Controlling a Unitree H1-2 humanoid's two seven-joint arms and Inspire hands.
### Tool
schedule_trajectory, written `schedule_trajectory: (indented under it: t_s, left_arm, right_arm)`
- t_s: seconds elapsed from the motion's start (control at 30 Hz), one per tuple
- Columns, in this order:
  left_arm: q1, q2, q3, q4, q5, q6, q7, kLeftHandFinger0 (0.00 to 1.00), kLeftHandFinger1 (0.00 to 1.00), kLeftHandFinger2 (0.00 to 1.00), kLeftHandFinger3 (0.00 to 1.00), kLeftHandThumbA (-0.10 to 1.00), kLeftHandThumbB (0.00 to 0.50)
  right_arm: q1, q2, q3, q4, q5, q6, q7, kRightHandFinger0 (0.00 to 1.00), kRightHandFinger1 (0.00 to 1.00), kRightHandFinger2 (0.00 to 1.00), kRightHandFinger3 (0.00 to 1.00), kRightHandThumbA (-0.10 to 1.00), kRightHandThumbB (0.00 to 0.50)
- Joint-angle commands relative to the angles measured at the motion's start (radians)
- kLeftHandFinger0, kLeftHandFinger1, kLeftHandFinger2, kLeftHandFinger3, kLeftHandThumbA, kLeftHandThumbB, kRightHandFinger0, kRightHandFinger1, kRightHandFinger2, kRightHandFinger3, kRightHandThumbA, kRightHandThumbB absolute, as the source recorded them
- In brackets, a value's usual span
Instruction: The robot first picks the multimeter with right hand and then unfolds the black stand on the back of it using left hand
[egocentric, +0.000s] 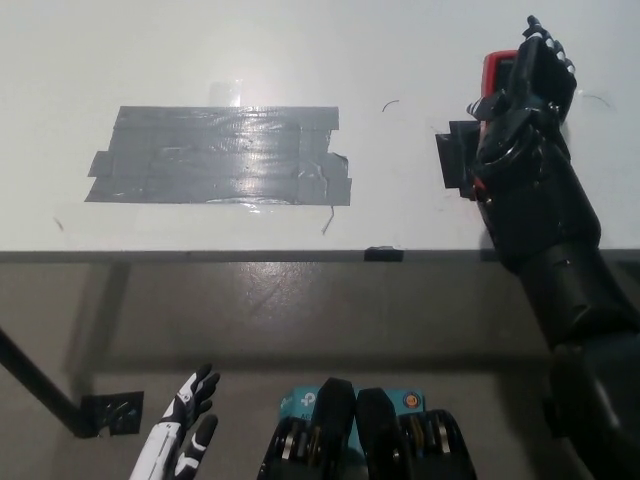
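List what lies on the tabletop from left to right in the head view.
Grey tape patch → small black curved mark → black tape piece → right hand on the red multimeter.

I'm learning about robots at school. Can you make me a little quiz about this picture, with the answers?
1. True or false: the white left hand is resting on the table.
2. What is the black right hand open over? A) a grey tape patch B) a red and black multimeter C) a cup
3. Fill in: the grey tape patch lies to the robot's ____ of the multimeter.

Key:
1. False. It hangs low, below the table edge, fingers apart, holding nothing.
2. B
3. left
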Motion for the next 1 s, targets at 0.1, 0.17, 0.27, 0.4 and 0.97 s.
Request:
schedule_trajectory:
  t_s: [0.1, 0.17, 0.27, 0.4, 0.97]
  left_arm:
    - [-0.008, 0.015, 0.005, -0.023, -0.005, -0.039, -0.011, 1.00, 1.00, 1.00, 1.00, 0.91, 0.177]
    - [-0.008, 0.015, 0.005, -0.023, -0.005, -0.039, -0.011, 1.00, 1.00, 1.00, 1.00, 0.91, 0.177]
    - [-0.016, 0.013, 0.002, -0.005, -0.006, -0.066, -0.009, 1.00, 1.00, 1.00, 1.00, 0.88, 0.187]
    - [-0.022, 0.014, 0.003, 0.005, 0.000, -0.083, -0.005, 1.00, 1.00, 0.99, 1.00, 0.88, 0.183]
    - [-0.037, 0.027, 0.010, 0.018, 0.010, -0.096, -0.003, 1.00, 1.00, 0.97, 1.00, 0.91, 0.196]
  right_arm:
    - [-0.048, -0.001, 0.013, -0.057, -0.007, 0.005, -0.020, 1.00, 1.00, 1.00, 1.00, 1.00, 0.500]
    - [-0.047, -0.001, 0.014, -0.058, -0.007, 0.005, -0.019, 1.00, 1.00, 1.00, 1.00, 1.00, 0.500]
    - [-0.059, 0.002, 0.001, -0.078, -0.028, 0.005, -0.016, 1.00, 1.00, 1.00, 1.00, 1.00, 0.500]
    - [-0.063, 0.004, 0.001, -0.083, -0.023, 0.005, -0.020, 1.00, 1.00, 1.00, 1.00, 1.00, 0.500]
    - [-0.055, 0.019, -0.044, -0.071, 0.051, 0.005, -0.052, 1.00, 1.00, 1.00, 1.00, 1.00, 0.500]
